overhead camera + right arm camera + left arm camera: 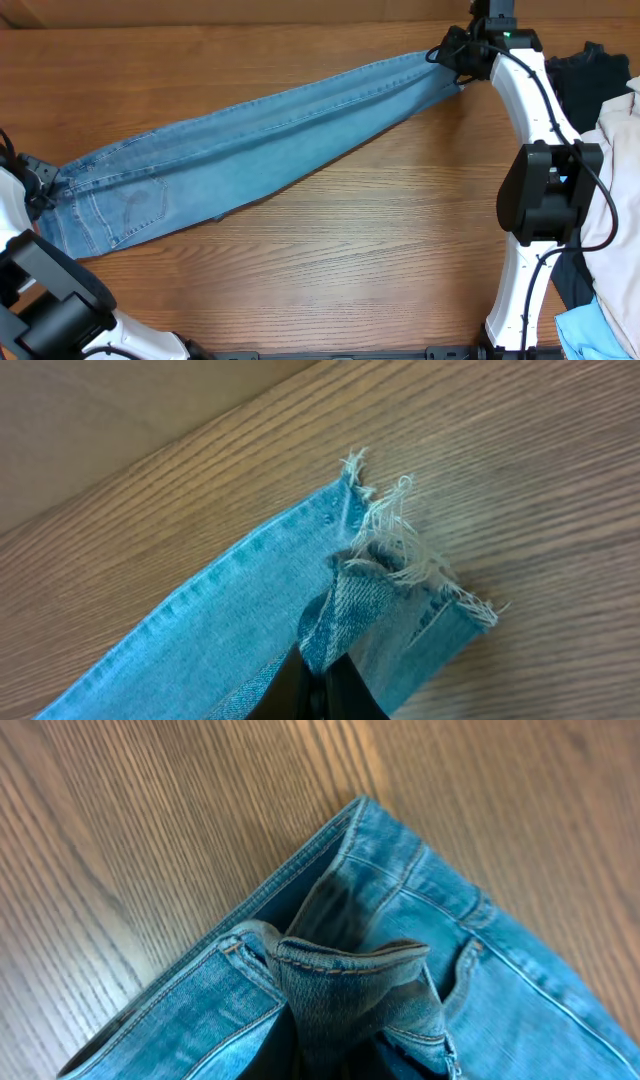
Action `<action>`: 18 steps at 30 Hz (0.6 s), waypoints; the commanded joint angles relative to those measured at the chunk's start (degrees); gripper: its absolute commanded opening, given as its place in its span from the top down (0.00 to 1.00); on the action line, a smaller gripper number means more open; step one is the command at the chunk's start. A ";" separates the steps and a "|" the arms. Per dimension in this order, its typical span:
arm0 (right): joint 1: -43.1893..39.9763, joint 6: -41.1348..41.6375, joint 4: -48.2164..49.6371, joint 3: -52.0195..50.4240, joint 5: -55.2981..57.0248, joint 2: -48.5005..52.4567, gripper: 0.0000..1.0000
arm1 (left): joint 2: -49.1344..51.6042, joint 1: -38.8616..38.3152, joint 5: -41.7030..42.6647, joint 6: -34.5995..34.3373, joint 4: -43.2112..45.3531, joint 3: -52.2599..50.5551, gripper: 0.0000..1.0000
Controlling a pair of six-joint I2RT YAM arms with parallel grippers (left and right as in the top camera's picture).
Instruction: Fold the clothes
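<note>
The light blue jeans [250,140] lie stretched in a long diagonal band across the wooden table, waist at the lower left, leg hems at the upper right. At the waist end, my left gripper [42,190] is shut on the waistband; in the left wrist view the band [350,970] bunches up into a raised fold and the denim hides the fingers. My right gripper [455,58] is shut on the leg end. In the right wrist view its black fingers [300,685] pinch a raised fold of denim just behind the frayed hem [400,550].
A heap of other clothing sits at the right edge: a dark garment [590,80], a beige cloth [618,170] and a pale blue piece [600,335]. The right arm's body [545,190] stands between that heap and the bare wood table [350,260].
</note>
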 commanded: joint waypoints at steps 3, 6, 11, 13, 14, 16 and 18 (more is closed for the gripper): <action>-0.98 0.42 1.66 1.77 4.00 0.48 0.96 | 1.62 0.00 -3.85 -1.03 2.19 0.55 0.96; -0.98 0.44 1.95 1.77 3.98 0.66 0.96 | 1.62 0.00 -3.82 -1.05 2.80 0.55 0.96; -0.98 0.44 2.54 1.77 3.96 1.86 0.96 | 1.62 0.00 -3.82 -1.03 3.74 0.55 0.92; -0.81 0.44 2.95 1.77 3.89 2.95 0.96 | 1.62 0.00 -3.80 -1.05 4.20 0.55 0.86; -0.72 0.44 3.23 1.77 3.61 3.15 0.96 | 1.62 0.00 -3.80 -1.05 4.35 0.55 0.84; -0.61 0.44 4.42 1.77 2.80 3.67 0.95 | 1.62 0.00 -3.58 -1.03 4.90 0.55 0.73; -0.50 0.44 6.23 1.77 2.01 3.89 0.89 | 1.60 0.00 -3.30 -0.98 4.90 0.55 0.51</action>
